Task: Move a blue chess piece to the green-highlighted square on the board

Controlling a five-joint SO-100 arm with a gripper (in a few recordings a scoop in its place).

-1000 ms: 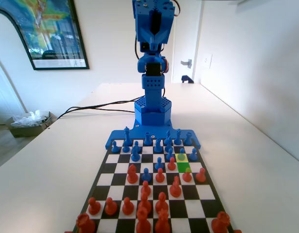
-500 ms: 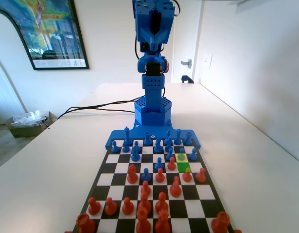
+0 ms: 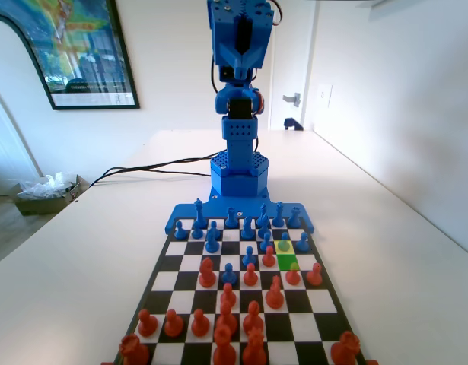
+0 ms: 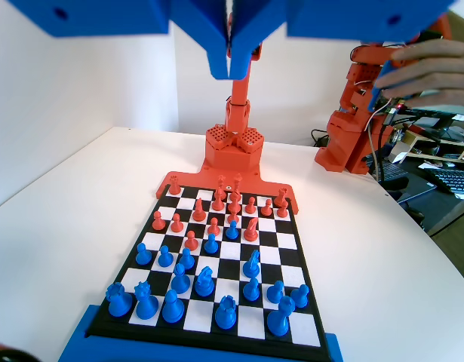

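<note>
The board (image 3: 323, 303) lies in front of the blue arm's base, red pieces on its near side in the fixed view and blue ones on its far side. The green-highlighted square (image 3: 288, 261) sits right of centre and holds no piece. A blue pawn (image 3: 284, 241) stands on the paler yellow-green square just behind it, and a red pawn (image 3: 293, 274) stands just in front. My gripper (image 3: 237, 46) hangs high above the arm's base, far from the pieces. In the wrist view its jaws (image 4: 232, 64) are shut with nothing between them, high over the board (image 4: 296, 260).
Blue pawns (image 3: 302, 242) and taller blue pieces (image 3: 198, 209) crowd the far rows in the fixed view. Red pawns (image 3: 269, 257) stand close on the green square's left. Black cables (image 3: 150, 163) run across the white table behind the arm.
</note>
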